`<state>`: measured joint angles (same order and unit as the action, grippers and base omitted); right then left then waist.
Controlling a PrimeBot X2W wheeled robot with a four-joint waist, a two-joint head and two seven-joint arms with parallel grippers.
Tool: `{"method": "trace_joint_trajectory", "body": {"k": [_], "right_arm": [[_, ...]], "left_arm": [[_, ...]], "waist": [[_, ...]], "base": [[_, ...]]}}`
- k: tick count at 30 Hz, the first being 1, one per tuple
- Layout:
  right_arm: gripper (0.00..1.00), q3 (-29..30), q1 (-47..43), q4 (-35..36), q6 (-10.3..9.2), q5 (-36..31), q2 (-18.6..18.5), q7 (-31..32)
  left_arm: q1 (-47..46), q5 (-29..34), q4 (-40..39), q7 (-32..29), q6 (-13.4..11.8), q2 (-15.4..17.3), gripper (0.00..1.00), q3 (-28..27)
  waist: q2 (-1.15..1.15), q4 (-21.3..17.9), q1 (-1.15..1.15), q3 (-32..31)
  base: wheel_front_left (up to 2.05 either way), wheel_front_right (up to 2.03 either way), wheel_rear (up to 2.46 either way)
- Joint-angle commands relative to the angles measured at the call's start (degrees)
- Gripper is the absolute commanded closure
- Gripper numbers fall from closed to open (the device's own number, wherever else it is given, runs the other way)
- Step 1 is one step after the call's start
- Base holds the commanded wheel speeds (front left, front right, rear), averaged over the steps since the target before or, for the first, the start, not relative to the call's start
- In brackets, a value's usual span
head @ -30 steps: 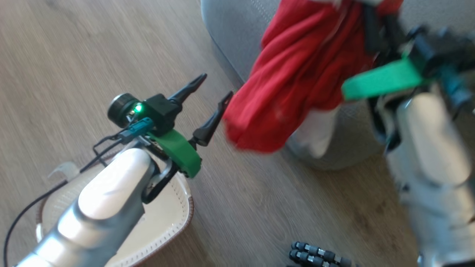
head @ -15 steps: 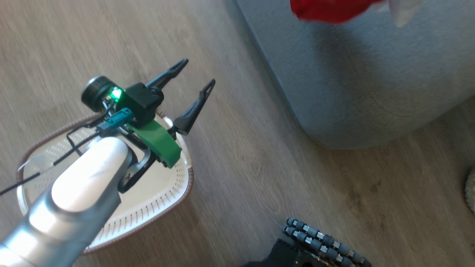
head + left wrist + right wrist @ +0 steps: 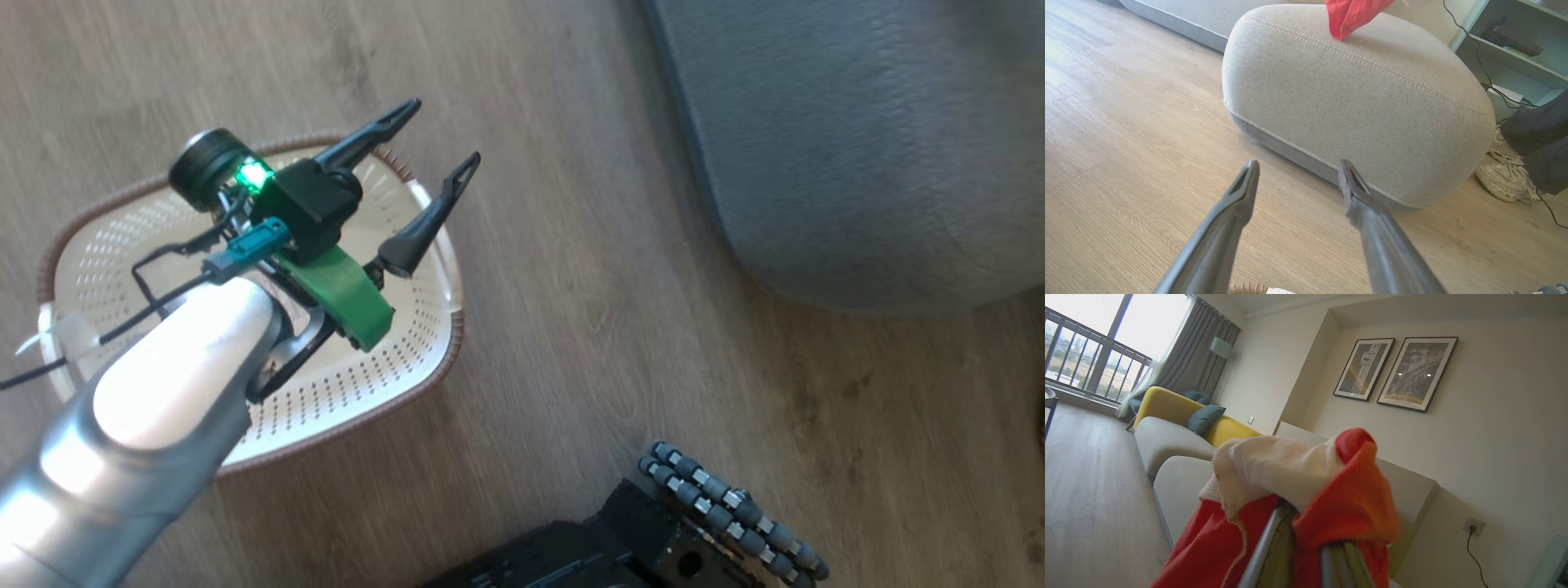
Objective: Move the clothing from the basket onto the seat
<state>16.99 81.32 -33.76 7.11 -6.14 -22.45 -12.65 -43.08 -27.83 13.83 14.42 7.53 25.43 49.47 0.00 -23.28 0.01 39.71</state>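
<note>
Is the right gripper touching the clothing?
Touching. In the right wrist view the clothing drapes over the right gripper and is pinched between its shut fingers.

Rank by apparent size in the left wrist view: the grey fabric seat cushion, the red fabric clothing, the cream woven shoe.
1. grey fabric seat cushion
2. cream woven shoe and red fabric clothing: look alike. The clothing is cropped by the frame and farther off, so unranked.

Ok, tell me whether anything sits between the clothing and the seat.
Nothing visible does. The clothing, shut in the right gripper, hangs right above the seat, over its bare top; whether its corner touches the cushion is unclear.
</note>
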Motion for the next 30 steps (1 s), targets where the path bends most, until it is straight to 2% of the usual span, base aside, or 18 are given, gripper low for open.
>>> {"method": "trace_joint_trajectory", "body": {"k": [1,5,12,15,22,29,30], "right_arm": [[1.00,2.93,2.62,1.25,0.37,-1.44,-1.97,1.16],[1.00,10.72,2.79,2.63,0.37,-5.19,-1.08,3.01],[1.00,21.02,-3.58,7.17,0.37,-10.02,5.02,5.69],[1.00,25.55,-6.70,7.71,0.37,-10.38,6.26,6.90],[1.00,33.88,-13.19,2.03,0.37,-10.05,7.41,5.49],[1.00,34.34,-14.76,-9.57,0.37,-8.39,5.01,0.09],[1.00,34.34,-14.76,-9.57,0.37,-8.39,5.01,0.09]], "left_arm": [[-1.86,-0.26,-1.88,0.09,-0.04,1.67,0.00,-1.53],[-1.89,-0.38,-1.87,0.21,-0.05,2.01,0.00,-1.55],[-1.76,-0.23,-2.01,0.39,-0.08,2.57,0.00,-2.06],[-1.87,-0.14,-2.20,0.43,-0.08,2.61,0.00,-2.19],[-1.46,-0.05,-2.06,0.51,-0.08,3.19,0.00,-2.42],[-1.32,-0.33,-1.40,0.55,-0.07,2.84,0.00,-2.69],[-1.32,-0.33,-1.40,0.55,-0.07,2.84,0.00,-2.69]], "waist": [[0.00,2.19,-0.01,2.61],[0.00,3.75,-0.01,4.58],[0.00,5.69,-0.01,7.42],[0.00,6.47,-0.01,8.40],[0.00,7.12,-0.01,9.62],[0.00,7.07,-0.01,8.89],[0.00,7.07,-0.01,8.89]], "base": [[0.00,0.00,0.00],[0.00,0.00,0.00],[0.00,0.00,0.00],[0.00,0.00,0.00],[0.00,0.00,0.00],[0.00,0.00,0.00],[0.00,0.00,0.00]]}}
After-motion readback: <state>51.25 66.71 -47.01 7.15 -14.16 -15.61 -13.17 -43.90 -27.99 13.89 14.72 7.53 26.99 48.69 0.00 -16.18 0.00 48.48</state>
